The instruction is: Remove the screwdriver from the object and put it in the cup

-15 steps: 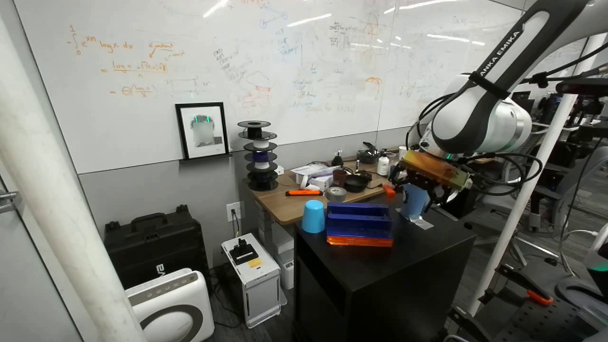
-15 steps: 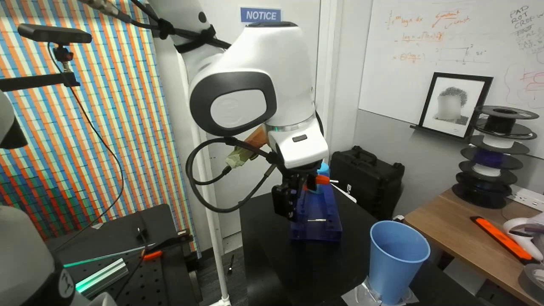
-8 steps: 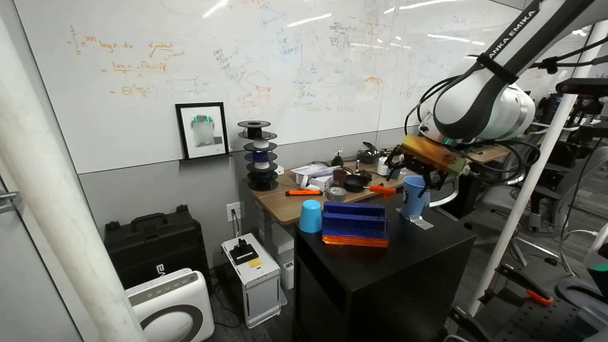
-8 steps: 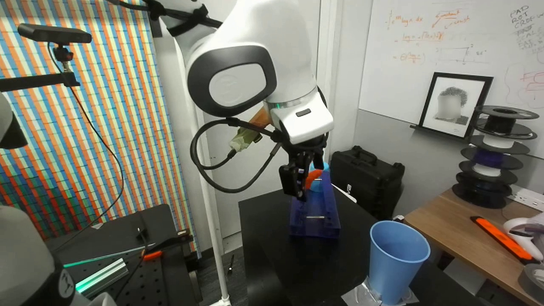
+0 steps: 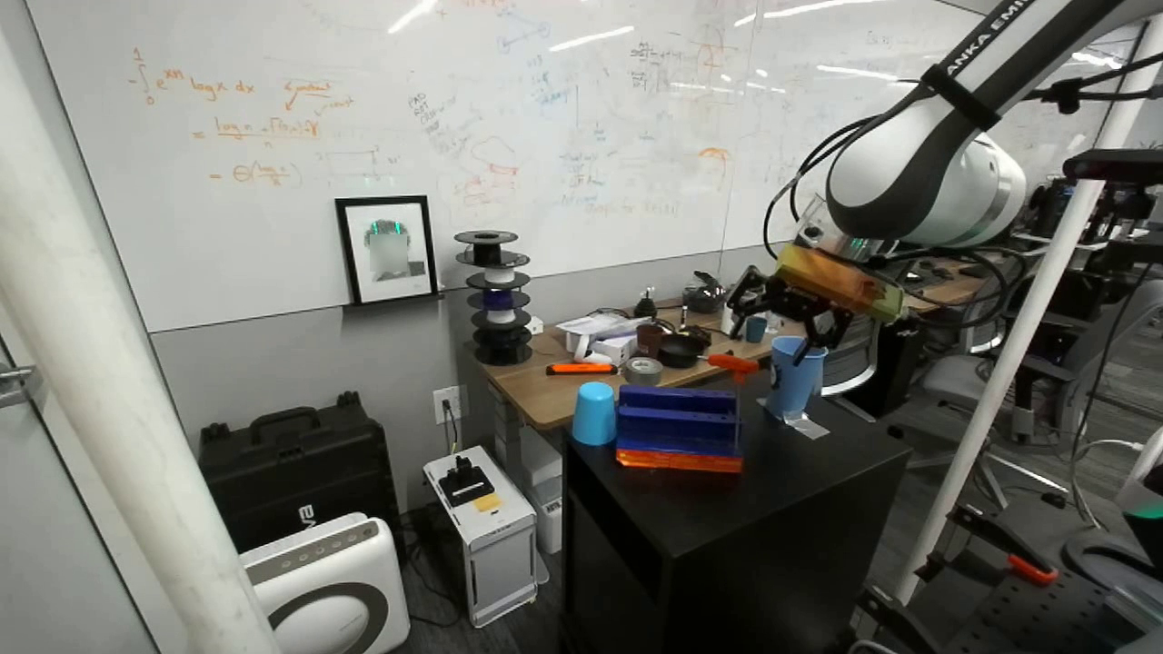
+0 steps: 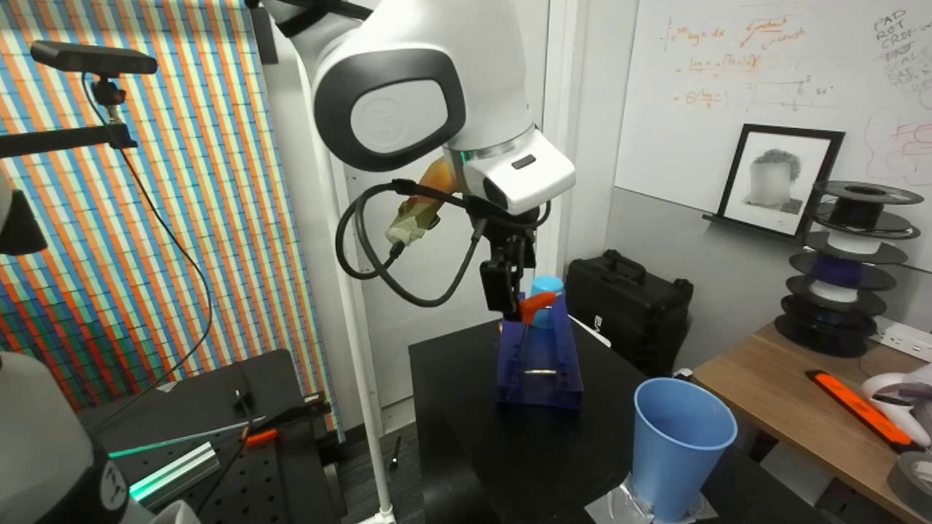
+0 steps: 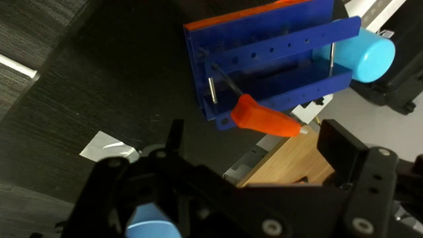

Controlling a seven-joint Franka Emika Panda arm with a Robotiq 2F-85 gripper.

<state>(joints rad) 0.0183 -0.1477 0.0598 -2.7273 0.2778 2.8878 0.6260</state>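
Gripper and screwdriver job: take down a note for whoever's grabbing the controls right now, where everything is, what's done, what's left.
Gripper: open, holding nothing, clear of the screwdriver.
Screwdriver: its shaft sits in a hole near one end of the blue rack.
Tall blue cup: upright on the black cabinet, mouth up.
Done: neither the removal nor the placing.
Left: grip the screwdriver, draw it out, lower it into the tall blue cup. The lighter-blue cup beside the rack is upside down; not that one.
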